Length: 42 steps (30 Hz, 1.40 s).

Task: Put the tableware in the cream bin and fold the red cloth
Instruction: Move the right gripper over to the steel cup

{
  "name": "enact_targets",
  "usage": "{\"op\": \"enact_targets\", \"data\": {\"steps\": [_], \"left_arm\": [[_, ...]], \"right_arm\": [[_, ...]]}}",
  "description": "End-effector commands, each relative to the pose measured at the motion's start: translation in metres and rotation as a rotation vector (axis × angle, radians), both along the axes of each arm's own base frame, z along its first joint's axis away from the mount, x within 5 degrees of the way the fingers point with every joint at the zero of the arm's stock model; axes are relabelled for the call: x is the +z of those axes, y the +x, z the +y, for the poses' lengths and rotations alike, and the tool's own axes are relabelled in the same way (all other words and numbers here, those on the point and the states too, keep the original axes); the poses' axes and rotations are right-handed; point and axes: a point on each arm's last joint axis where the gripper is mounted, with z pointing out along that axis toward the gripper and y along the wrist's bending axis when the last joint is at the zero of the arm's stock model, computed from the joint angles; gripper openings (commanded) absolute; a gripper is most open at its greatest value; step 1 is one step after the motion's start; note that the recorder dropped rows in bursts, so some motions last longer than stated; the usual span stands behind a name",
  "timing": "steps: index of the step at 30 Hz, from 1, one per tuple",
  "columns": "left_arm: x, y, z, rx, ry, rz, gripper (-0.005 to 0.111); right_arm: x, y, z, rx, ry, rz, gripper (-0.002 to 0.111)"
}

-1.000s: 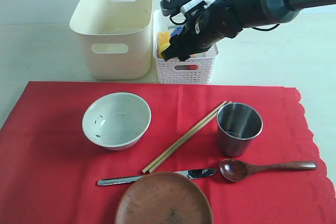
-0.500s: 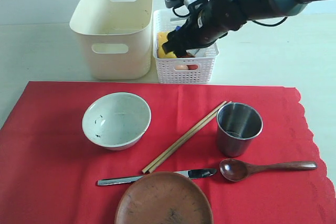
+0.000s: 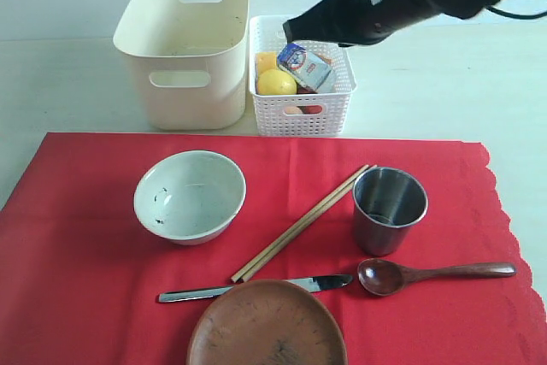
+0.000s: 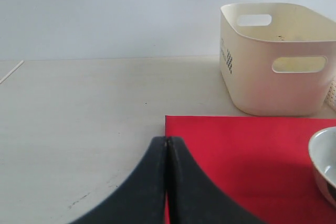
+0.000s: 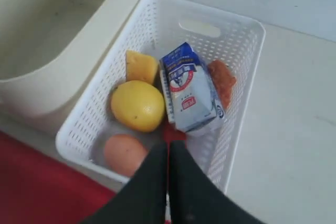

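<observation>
On the red cloth (image 3: 85, 254) lie a white speckled bowl (image 3: 190, 196), wooden chopsticks (image 3: 299, 224), a steel cup (image 3: 389, 208), a dark wooden spoon (image 3: 436, 273), a metal knife (image 3: 248, 290) and a brown plate (image 3: 267, 326). Behind the cloth stands the cream bin (image 3: 184, 49), with no tableware showing inside. My right gripper (image 3: 291, 30) hangs shut and holding nothing above the white lattice basket (image 3: 299, 113); its wrist view shows the closed tips (image 5: 168, 145) over the basket. My left gripper (image 4: 167, 141) is shut, raised near the cloth's corner (image 4: 247, 150), out of the exterior view.
The basket holds a milk carton (image 3: 306, 66), a lemon (image 3: 276, 83), an egg (image 5: 125, 153), a piece of cheese (image 5: 142, 66) and a sausage (image 5: 221, 80). It stands right beside the cream bin (image 5: 63, 40). Pale tabletop (image 4: 79, 108) surrounds the cloth.
My right arm has lifted up and back out of the basket and its jaws have shut. The milk carton now shows lying in the basket. Tableware has not moved.
</observation>
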Motion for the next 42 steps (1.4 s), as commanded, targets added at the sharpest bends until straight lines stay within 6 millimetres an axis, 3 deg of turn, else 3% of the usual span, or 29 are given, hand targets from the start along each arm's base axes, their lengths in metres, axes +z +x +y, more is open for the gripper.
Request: {"op": "enact_targets", "data": {"steps": [1,5,11,17,34,36,42], "left_arm": [[0.000,0.000,0.000,-0.005,0.004,-0.009,0.000],[0.000,0.000,0.000,-0.005,0.004,-0.009,0.000],[0.000,0.000,0.000,-0.005,0.004,-0.009,0.000],[0.000,0.000,0.000,-0.005,0.004,-0.009,0.000],[0.000,0.000,0.000,-0.005,0.004,-0.009,0.000],[0.000,0.000,0.000,-0.005,0.004,-0.009,0.000],[0.000,0.000,0.000,-0.005,0.004,-0.009,0.000]], "right_arm": [[0.000,-0.037,-0.014,0.008,0.134,-0.046,0.000],[-0.001,-0.067,-0.023,0.023,0.276,-0.106,0.000],[-0.027,-0.104,-0.041,0.025,0.278,-0.055,0.000],[-0.056,-0.128,-0.052,0.034,0.260,0.007,0.000],[-0.058,-0.130,-0.053,0.121,0.164,-0.058,0.000],[-0.058,-0.126,-0.058,0.085,0.169,-0.062,0.000],[-0.059,-0.108,-0.103,-0.158,0.178,-0.053,0.000]]}}
